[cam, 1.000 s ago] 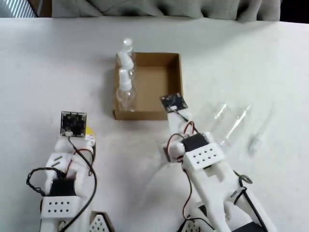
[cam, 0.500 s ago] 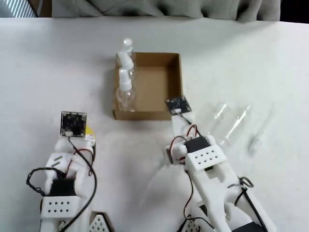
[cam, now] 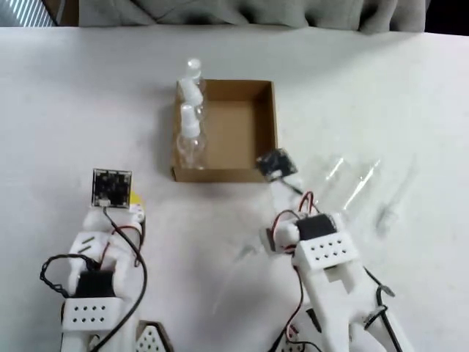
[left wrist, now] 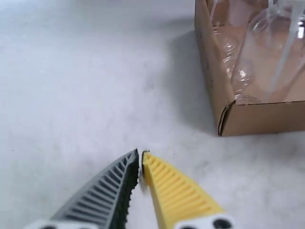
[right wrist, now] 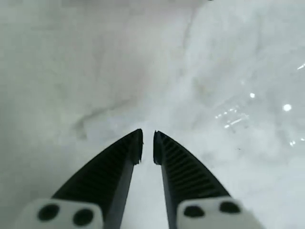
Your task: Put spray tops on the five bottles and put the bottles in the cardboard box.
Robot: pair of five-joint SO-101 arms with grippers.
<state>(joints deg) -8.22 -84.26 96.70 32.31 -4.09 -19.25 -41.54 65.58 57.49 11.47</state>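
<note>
While the cardboard box (cam: 245, 121) holds at least two capped bottles (cam: 190, 139) standing along its left wall, the work is only part done. The loose bottles (cam: 352, 187) lie on their sides on the bench (cam: 88, 95), just right of the box; they are clear and hard to count. The capped ones are packed tight to one wall, likely to keep room for the rest. The left gripper (left wrist: 141, 156) hangs low over bare bench, short of the box's near left corner, with its grey and yellow jaws pressed together on nothing. It looks parked out of the way. The right gripper (right wrist: 147, 143) is also low over the bench, its black jaws nearly together with a thin slit between the tips and nothing in them. Glints of clear plastic show off to one side of it. The right arm (cam: 322, 253) sits between the box's near right corner and the loose bottles, close by a spray top lying in front of the box, so I judge it is lining up for that top, and its jaws would need to spread first. Against a second ago, the right arm has swung away from the box front, rightward and a little back toward the lying bottles. The left arm (cam: 91, 293), the box and all the bottles are where they were.
</note>
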